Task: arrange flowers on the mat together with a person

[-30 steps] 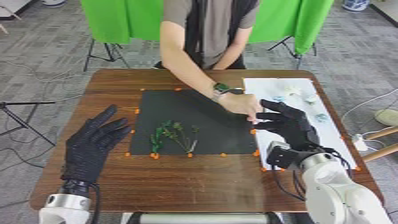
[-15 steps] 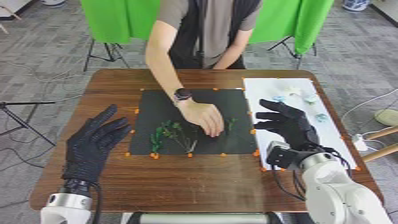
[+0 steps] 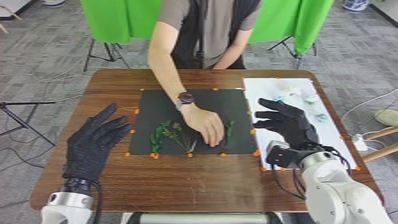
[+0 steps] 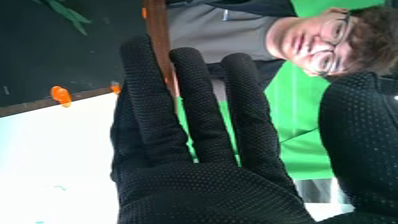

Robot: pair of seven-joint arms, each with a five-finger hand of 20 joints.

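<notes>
Since the frame half a second ago, the person's hand (image 3: 202, 124) has slid a little toward the near edge of the black mat (image 3: 160, 107), while both robot hands have kept their places. The head view takes in the leafy stems (image 3: 169, 132) on the mat's left half, a green sprig (image 3: 230, 128) near its right edge, just beside the person's fingers, and pale flowers (image 3: 309, 99) on the white sheet (image 3: 266, 92) right of the mat; whether those fingers grip anything, I cannot tell. The right wrist view adds a close look at orange pieces (image 4: 61, 95) along the mat's border. There the right hand (image 3: 289, 125) has its fingers straight, with the thumb (image 4: 355, 135) well apart, and has hold of nothing. It hangs above the sheet, right of the mat. The left hand (image 3: 91, 145) is left of the mat, loosely open and empty, fingers pointing away from the robot and slanting toward the mat.
</notes>
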